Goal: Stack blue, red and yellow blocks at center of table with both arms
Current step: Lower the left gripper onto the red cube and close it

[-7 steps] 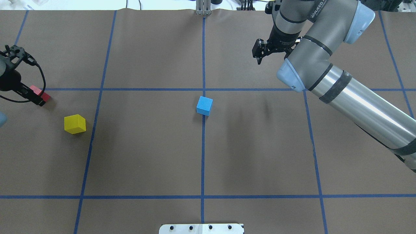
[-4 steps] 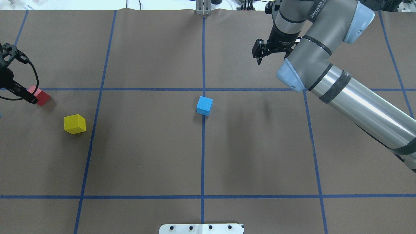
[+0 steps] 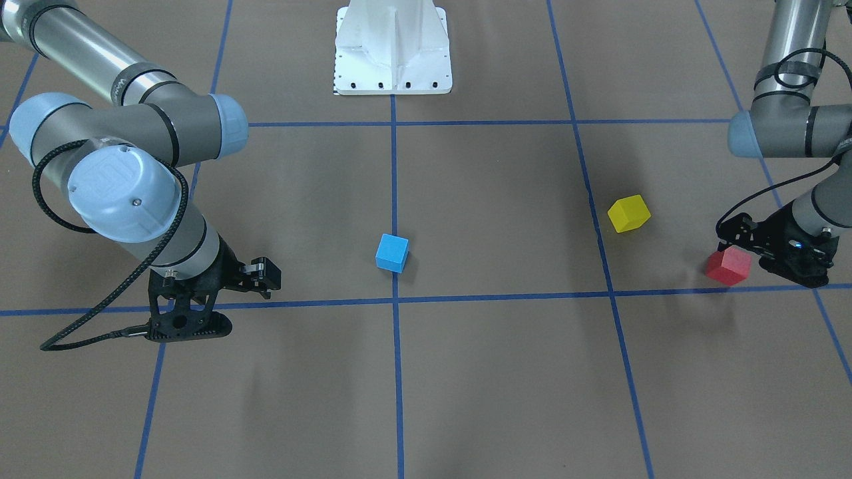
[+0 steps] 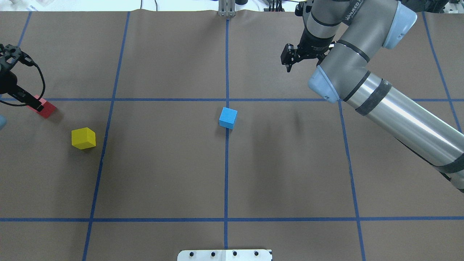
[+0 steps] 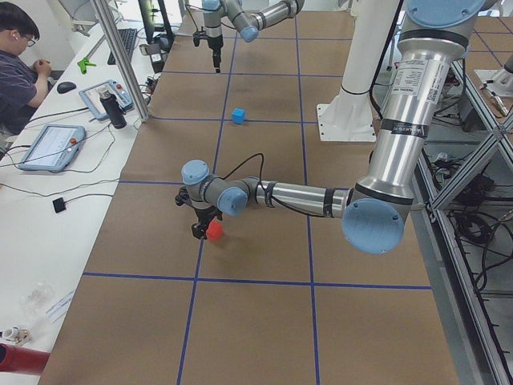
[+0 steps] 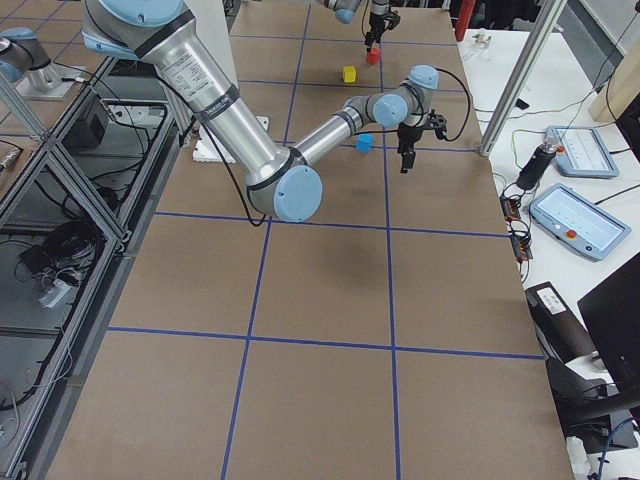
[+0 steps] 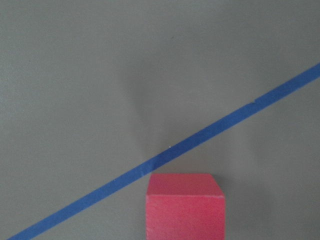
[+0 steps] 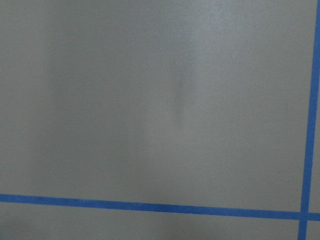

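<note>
The blue block (image 4: 228, 118) sits on the table's (image 4: 163, 174) centre tape line, also visible from the front (image 3: 392, 253). Far left lies the yellow block (image 4: 83, 138) (image 3: 629, 213). Beyond it the red block (image 4: 49, 110) (image 3: 729, 267) rests on the table beside a tape line. My left gripper (image 4: 39, 106) (image 3: 735, 247) stands over it, open, fingers not yet lowered around it. The left wrist view shows the red block (image 7: 185, 207) at bottom centre. My right gripper (image 4: 288, 65) (image 3: 266, 278) hovers open and empty, back right of the blue block.
The white pedestal (image 3: 393, 50) stands at the table's near-robot edge, its base plate (image 4: 224, 255) showing at the overhead view's bottom. A person (image 5: 20, 72) sits at a side desk with tablets (image 5: 48, 144). The right wrist view shows bare table and tape.
My left gripper has shifted slightly left over the red block, which has stayed in place. The right arm has barely moved.
</note>
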Tool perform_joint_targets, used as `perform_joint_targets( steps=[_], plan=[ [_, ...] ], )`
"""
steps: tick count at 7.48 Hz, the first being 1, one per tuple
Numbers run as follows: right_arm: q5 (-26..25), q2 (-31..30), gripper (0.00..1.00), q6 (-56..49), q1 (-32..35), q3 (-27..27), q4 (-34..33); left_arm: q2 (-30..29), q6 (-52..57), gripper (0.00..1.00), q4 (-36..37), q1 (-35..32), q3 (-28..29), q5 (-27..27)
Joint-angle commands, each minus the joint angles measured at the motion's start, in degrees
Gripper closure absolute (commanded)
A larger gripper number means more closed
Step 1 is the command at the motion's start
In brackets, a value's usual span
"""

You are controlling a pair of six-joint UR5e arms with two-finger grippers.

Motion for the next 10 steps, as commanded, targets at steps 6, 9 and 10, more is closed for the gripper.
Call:
perform_joint_targets(
  steps=[6, 9, 10],
  plan=[
    [-0.3, -2.67, 0.0, -0.3, 0.0, -0.27, 2.81, 0.03, -2.74, 0.0, -0.65, 0.68, 0.92, -0.17],
    [-0.03, -2.67, 0.0, -0.3, 0.09, -0.09, 2.81, -0.06, -4.83, 0.0, -0.74, 0.76, 1.54, -0.26],
    [-0.03, -2.76, 0.0, -0.3, 0.09, -0.09, 2.81, -0.15, -4.93, 0.0, -0.74, 0.94, 1.53, -0.35]
  ],
)
